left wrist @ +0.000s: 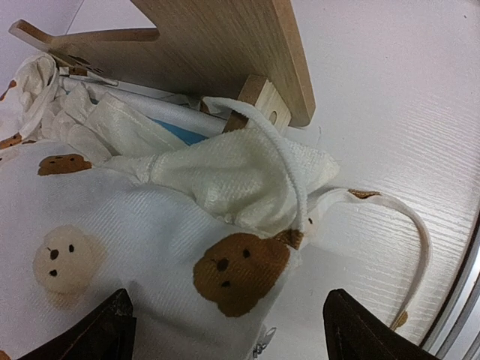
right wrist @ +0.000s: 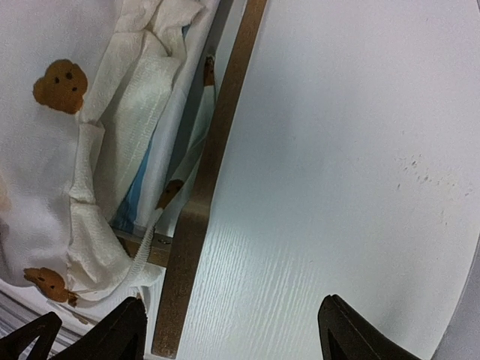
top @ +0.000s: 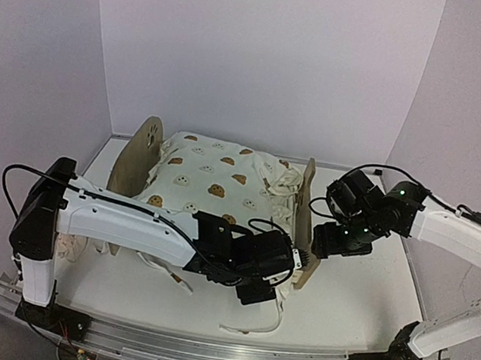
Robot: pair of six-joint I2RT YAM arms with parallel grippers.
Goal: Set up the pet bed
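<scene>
**Fig. — Both grippers at the foot end of the pet bed: snag and shove risks**

L gripper [left wrist: 232,334], nearest the lens in the left wrist view: fingers [left wrist: 105,330] spread wide, nothing betw. them, poised over a corner of the bear-print quilt [left wrist: 112,225] at the near foot corner of the pet bed [top: 305,201]. Bed sits mid-table [top: 356,308], headboard [top: 144,146] to the left, footboard [left wrist: 225,45] to the right. Quilt is draped over it and bunched vs. the footboard; a sliver of blue mattress [left wrist: 184,135] shows under the bunch.

Risks (judged):
- (a) A loose tie cord [left wrist: 420,240] loops on the table just beside the L fingers. A low sweep could hook it and drag the quilt off.
- (b) Closing here would prob. pinch quilt only, and a pull could skid or tip the light frame.
- (c) R gripper [right wrist: 232,334], likewise spread and empty, hangs just outside the footboard. A small inward drift could shove the bed.

Pose: L arm laid low across the bed's front, wrist pitched down. R arm folded in from the right, wrist down.
</scene>
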